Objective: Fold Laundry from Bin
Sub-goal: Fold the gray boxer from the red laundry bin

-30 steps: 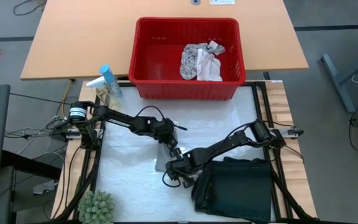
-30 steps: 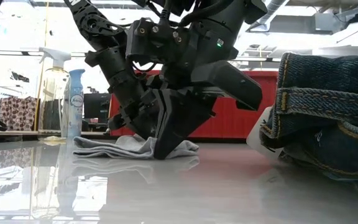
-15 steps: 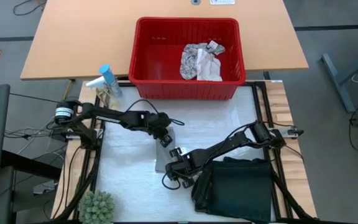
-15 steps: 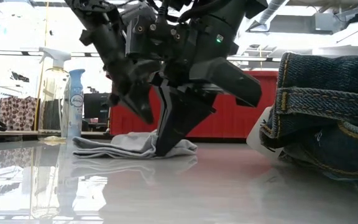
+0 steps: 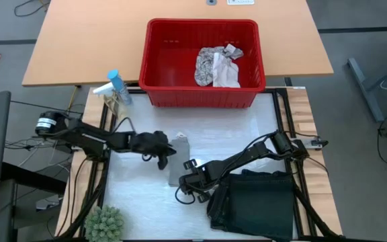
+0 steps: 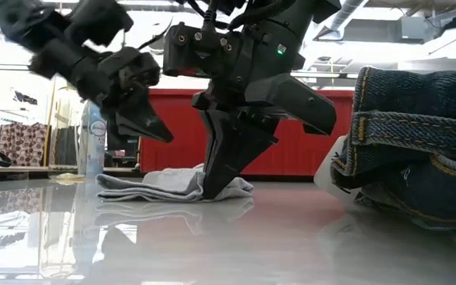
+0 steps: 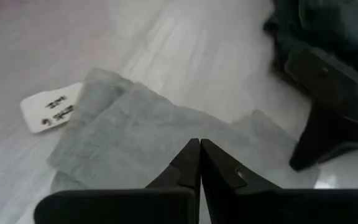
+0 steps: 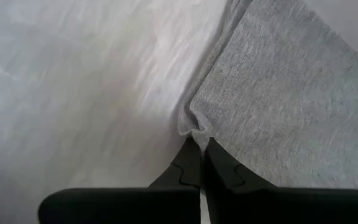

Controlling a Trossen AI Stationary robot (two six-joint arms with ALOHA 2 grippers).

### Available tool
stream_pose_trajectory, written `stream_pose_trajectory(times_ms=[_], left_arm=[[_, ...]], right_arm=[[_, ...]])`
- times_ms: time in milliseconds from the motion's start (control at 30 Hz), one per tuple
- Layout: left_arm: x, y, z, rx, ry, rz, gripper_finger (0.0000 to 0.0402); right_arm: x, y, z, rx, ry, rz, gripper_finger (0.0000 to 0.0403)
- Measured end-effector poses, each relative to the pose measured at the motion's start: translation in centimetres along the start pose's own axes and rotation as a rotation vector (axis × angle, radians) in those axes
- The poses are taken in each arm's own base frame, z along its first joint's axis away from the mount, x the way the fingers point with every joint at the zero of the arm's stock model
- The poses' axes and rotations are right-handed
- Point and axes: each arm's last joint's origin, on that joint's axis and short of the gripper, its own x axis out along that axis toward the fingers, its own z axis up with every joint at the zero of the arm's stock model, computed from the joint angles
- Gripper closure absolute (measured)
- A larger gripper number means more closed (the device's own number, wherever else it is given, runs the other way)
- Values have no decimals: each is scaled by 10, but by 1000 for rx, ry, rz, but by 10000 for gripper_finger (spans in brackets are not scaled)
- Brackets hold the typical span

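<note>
Matte black jointed arms, looping black cables

One view looks straight down, one level from tabletop height, both wrist views close over the grey cloth (image 5: 177, 161).

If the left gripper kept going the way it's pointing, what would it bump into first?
Probably the small grey cloth. The left gripper, fingers shut, points down at it from just above; the right gripper already pinches the cloth's edge farther along.
</note>
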Motion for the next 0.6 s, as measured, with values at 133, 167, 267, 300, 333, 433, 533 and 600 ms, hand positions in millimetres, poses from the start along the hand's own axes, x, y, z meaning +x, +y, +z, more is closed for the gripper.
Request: stream_pose_trajectory(times_ms=[133,167,267,300,333,433,533,600], left_arm=[[0,7,-13,-28,-18,11,401],[2,6,-15,-24,-10,4,401],[5,0,-18,-11,-21,-47,401],[6,-3,-18,-12,-33,-56,401],[7,-5,-19,-11,-39,-50,401],[11,-6,-28,-1,-18,-6,401],[16,-6,-32,3,-9,2,401],[19,-5,-36,5,1,-3,401]], right_arm=[[0,0,0,-1,2,1,378],[0,0,0,-1,1,1,378],[0,0,0,0,2,1,376],[0,0,0,0,3,1,376],[0,0,0,-1,4,1,376],[-1,0,0,0,3,1,378],[-1,0,0,0,3,1,377],[-1,0,0,0,3,1,377]])
